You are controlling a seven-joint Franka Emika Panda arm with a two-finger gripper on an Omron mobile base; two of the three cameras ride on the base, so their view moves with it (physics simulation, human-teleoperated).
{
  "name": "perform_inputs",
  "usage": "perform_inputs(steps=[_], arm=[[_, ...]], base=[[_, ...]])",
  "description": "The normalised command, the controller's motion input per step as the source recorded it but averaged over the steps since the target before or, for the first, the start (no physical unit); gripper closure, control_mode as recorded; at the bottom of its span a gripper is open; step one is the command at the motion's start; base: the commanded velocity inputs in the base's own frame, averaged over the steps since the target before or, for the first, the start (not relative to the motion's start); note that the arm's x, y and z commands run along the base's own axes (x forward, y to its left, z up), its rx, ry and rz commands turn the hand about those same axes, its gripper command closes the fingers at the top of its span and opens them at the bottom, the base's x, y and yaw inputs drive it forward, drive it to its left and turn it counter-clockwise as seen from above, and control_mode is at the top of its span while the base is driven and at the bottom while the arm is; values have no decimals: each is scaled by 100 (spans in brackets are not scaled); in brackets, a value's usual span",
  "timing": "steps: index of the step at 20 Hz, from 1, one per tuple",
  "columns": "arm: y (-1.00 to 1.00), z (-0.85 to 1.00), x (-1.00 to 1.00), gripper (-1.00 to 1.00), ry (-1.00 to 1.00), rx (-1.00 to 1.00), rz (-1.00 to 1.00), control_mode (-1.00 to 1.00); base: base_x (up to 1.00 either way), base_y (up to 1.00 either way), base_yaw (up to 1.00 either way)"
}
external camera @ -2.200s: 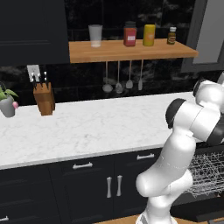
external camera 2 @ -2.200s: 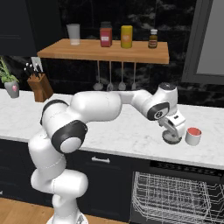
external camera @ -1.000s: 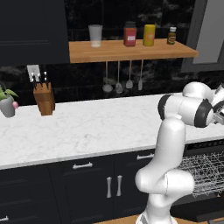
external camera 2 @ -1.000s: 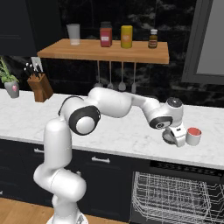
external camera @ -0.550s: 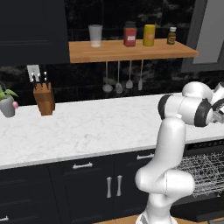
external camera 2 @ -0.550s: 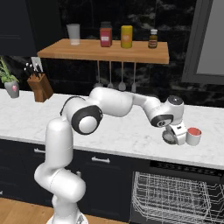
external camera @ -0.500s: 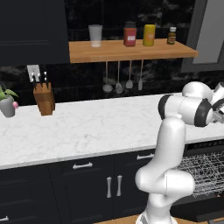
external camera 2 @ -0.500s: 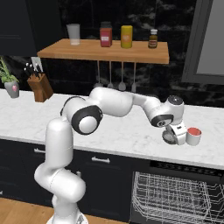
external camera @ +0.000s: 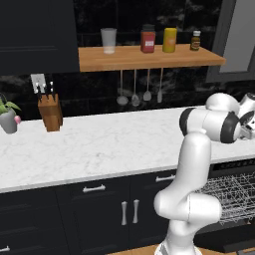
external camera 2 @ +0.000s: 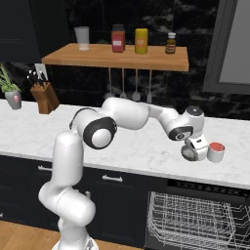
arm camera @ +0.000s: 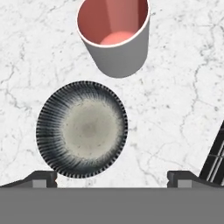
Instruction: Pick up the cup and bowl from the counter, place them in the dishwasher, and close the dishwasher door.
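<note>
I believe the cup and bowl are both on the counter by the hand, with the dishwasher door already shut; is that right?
Not quite: the cup and bowl are on the counter by the hand, but the dishwasher is open, its rack pulled out, as the right base view shows.

On the table (external camera: 109,149) near the arm stand one cup (arm camera: 114,35) and one bowl (arm camera: 82,128), and farther along it one knife block (external camera: 50,111) and one potted plant (external camera: 8,117). The wooden shelf (external camera 2: 117,57) carries four containers: one glass tumbler (external camera 2: 82,38), one red jar (external camera 2: 117,38), one yellow jar (external camera 2: 141,40) and one small dark bottle (external camera 2: 170,43). Four utensils (external camera: 134,95) hang below the shelf, and one wire rack (external camera 2: 200,219) shows in the dishwasher.
</note>
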Motion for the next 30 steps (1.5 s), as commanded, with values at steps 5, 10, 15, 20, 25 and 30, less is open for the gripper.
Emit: perform_inputs(steps=[5, 10, 15, 20, 25, 30], arm=[[0, -27, 14, -100, 1, 0, 0, -100], [0, -32, 5, -100, 0, 0, 0, -100], [0, -31, 1, -100, 0, 0, 0, -100], [0, -21, 0, -100, 0, 0, 0, -100], [0, -19, 0, -100, 0, 0, 0, -100], [-2, -4, 2, -100, 0, 0, -6, -100]], base=[[0, 0, 0], [0, 0, 0], [0, 0, 0], [0, 0, 0], [0, 0, 0], [0, 0, 0]])
